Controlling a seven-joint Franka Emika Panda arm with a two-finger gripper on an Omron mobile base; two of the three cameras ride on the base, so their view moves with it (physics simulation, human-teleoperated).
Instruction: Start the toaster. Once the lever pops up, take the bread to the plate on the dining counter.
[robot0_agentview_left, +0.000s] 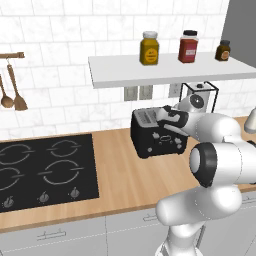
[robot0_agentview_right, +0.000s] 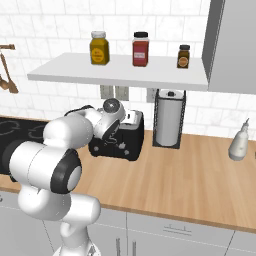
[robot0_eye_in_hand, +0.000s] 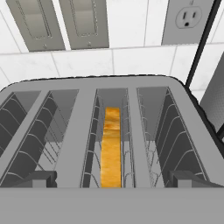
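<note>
The black toaster (robot0_agentview_left: 152, 142) stands on the wood worktop against the tiled wall, and it is also seen from the other side as the toaster (robot0_agentview_right: 125, 145). My gripper (robot0_agentview_left: 169, 116) hovers just above its top, pointing down into the grey slots. In the hand view the toaster top (robot0_eye_in_hand: 78, 131) spreads wide below, and my gripper (robot0_eye_in_hand: 116, 179) is open, its fingertips (robot0_eye_in_hand: 41, 178) set far apart with nothing between them. The bread (robot0_eye_in_hand: 111, 144) sits sunk in the middle slot, showing a tan-orange top edge. The plate and the dining counter are out of view.
A black hob (robot0_agentview_left: 45, 170) lies left of the toaster. A paper towel holder (robot0_agentview_right: 169, 117) stands right of it, with a spray bottle (robot0_agentview_right: 239, 142) further right. A white shelf (robot0_agentview_right: 120, 70) with three jars hangs above. Wall sockets (robot0_eye_in_hand: 188, 17) sit behind the toaster.
</note>
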